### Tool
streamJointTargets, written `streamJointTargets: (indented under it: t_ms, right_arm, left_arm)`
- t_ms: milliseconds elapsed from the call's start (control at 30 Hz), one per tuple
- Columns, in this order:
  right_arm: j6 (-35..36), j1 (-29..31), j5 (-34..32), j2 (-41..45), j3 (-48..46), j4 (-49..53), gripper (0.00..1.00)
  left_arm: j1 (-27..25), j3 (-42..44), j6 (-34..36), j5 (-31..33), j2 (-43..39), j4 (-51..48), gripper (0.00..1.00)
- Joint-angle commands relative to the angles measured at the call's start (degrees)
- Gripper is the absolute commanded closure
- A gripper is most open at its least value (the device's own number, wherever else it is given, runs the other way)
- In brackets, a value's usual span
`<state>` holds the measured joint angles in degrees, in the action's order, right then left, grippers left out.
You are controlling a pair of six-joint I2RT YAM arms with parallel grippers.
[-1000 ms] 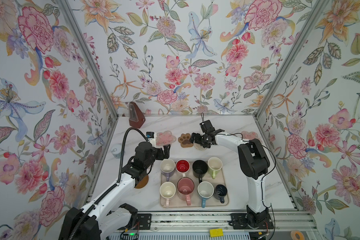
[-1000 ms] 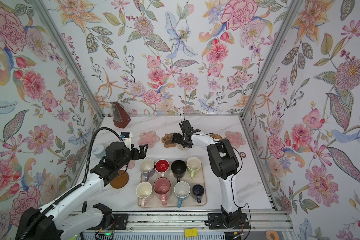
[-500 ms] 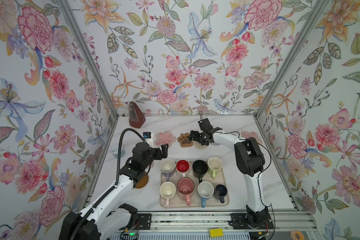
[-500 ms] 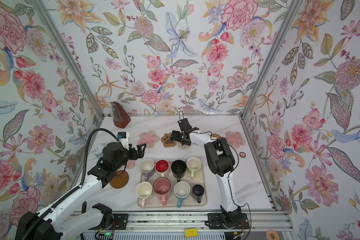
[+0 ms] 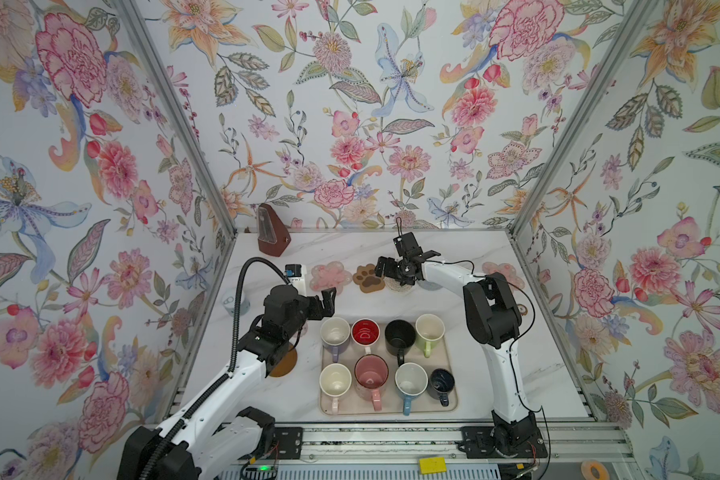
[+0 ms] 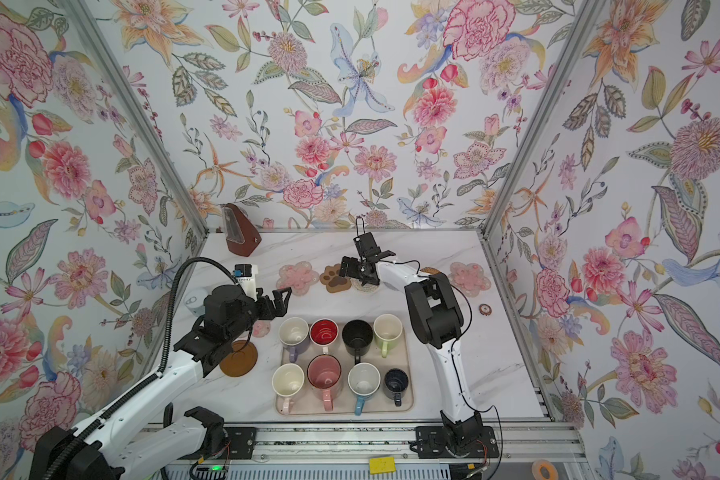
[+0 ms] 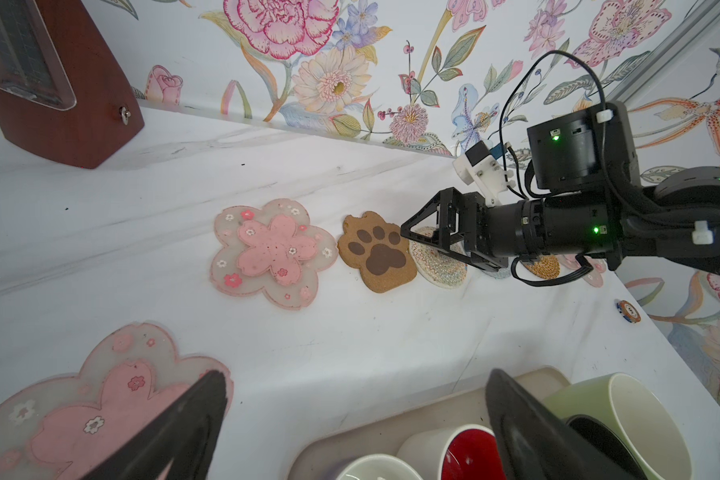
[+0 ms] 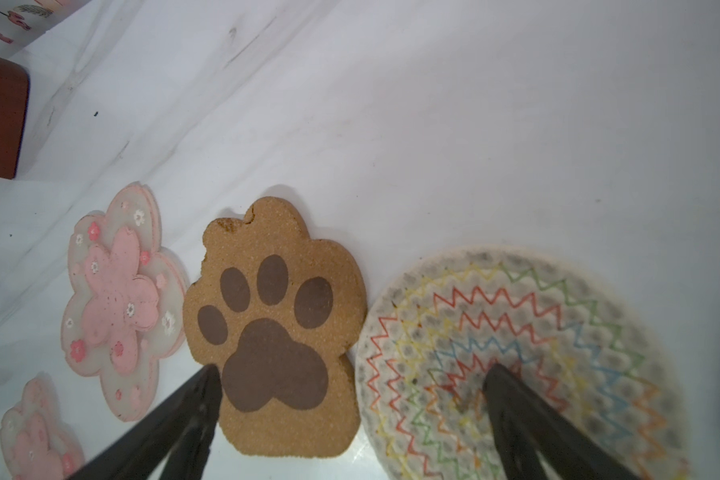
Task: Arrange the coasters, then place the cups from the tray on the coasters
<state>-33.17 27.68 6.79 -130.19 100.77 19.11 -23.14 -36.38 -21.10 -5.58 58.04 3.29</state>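
Observation:
Eight cups stand in the beige tray [image 5: 389,410], among them the lavender cup [image 5: 335,334] and the red-inside cup [image 5: 365,332]. In the back row lie a pink flower coaster [image 5: 330,275], the paw print coaster [image 5: 368,277] and a cream woven coaster [image 8: 516,353]. My right gripper [image 8: 352,370] hangs open just above the paw print and the woven round, holding nothing. My left gripper [image 7: 355,376] is open and empty above the tray's far left corner, beside a second pink flower coaster [image 7: 100,407]. The brown disc coaster [image 6: 238,358] lies under my left arm.
A brown metronome [image 5: 272,230] stands at the back left. A pale-blue can [image 5: 235,300] sits by the left wall. A third pink flower coaster [image 5: 501,272] and a tan rattan coaster [image 6: 431,271] lie behind my right arm. A poker chip [image 6: 485,308] lies near the right wall.
My right gripper has slid left along the back row, from over the woven round towards the paw print. My left arm has barely moved. Both stay open.

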Motion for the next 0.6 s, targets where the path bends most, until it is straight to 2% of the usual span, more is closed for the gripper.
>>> streamJointTargets:
  t_ms: [0,167,567]
  right_arm:
    - [1.3,-0.3,-0.9,-1.6,2.0,2.4,0.01]
    - [2.1,-0.4,-1.2,-2.0,4.6,4.2,0.01]
    - [1.8,0.4,-1.4,-0.1,0.5,3.7,0.01]
  left_arm:
    - [0.6,-0.2,-0.5,0.5,-1.2,-1.6,0.01]
    - [0.6,-0.2,-0.5,0.8,-1.7,-2.1,0.01]
    - [0.5,-0.1,-0.5,0.9,-1.4,-1.6,0.01]
